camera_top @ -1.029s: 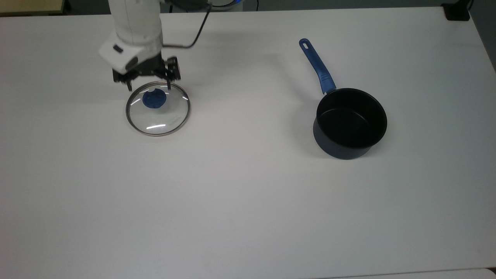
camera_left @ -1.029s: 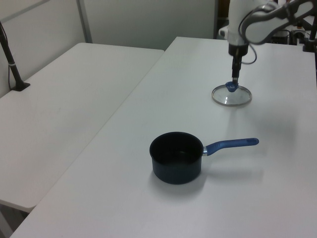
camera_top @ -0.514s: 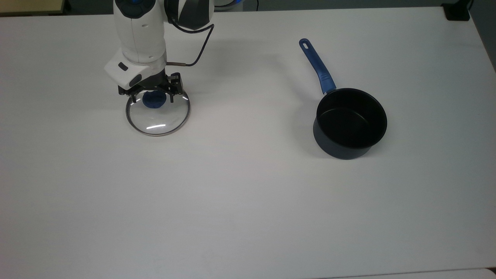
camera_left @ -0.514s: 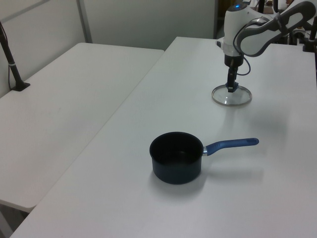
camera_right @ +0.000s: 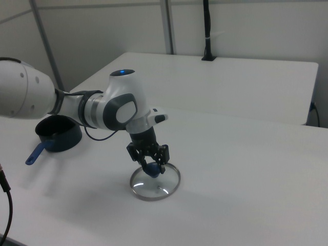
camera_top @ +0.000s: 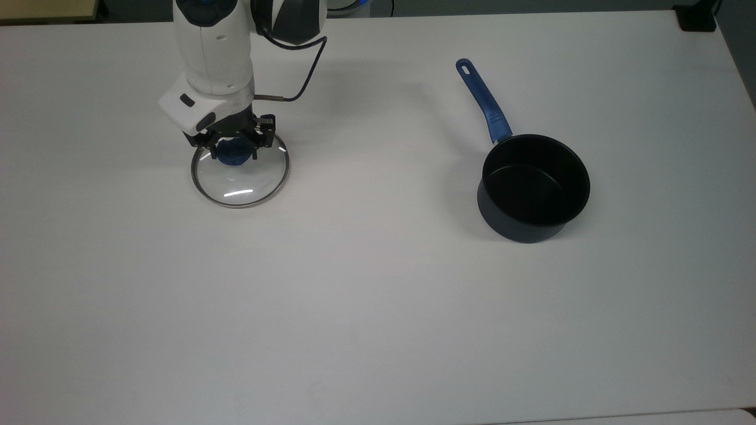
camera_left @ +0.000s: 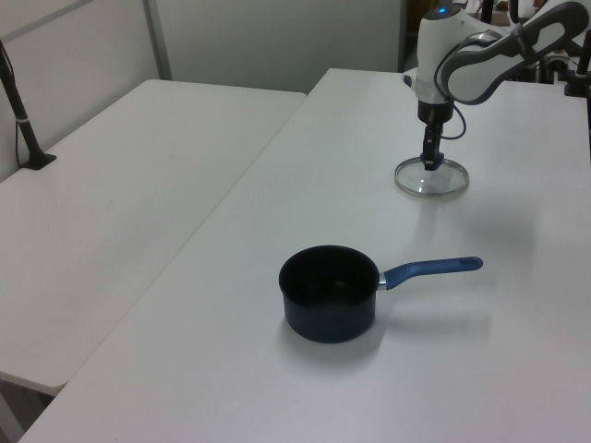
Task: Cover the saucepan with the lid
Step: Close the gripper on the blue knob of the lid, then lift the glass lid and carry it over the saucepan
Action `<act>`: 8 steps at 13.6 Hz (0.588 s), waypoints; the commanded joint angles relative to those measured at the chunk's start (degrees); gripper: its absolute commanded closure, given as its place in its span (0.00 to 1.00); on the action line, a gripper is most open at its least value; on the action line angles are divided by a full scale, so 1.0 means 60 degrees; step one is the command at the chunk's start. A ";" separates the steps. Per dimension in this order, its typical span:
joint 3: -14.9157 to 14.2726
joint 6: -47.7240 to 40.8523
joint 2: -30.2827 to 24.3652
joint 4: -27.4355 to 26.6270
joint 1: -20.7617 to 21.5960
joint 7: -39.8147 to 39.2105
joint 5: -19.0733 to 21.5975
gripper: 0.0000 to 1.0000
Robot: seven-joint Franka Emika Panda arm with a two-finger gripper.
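Tool: the tool points straight down, its two fingers pressed on the blue knob from both sides.
Lid: the lid lies flat on the tabletop, right under the tool.
Saucepan: the saucepan stands well apart from the tool, open side up, toward the top view's right. Its long handle has a hole at the end.
Writing: none that can be read.
Tabletop: the tabletop is white and smooth.
Room: a second white table stands just beside it, with a black pole on it, and pale walls behind.
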 commanded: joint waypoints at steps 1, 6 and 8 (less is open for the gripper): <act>0.0412 -0.1721 -0.0663 0.0786 0.0277 0.0664 -0.0009 0.54; 0.2593 -0.3937 -0.0563 0.3642 0.0729 0.3326 0.0123 0.54; 0.3020 -0.3968 0.0050 0.4477 0.1532 0.4962 0.0080 0.54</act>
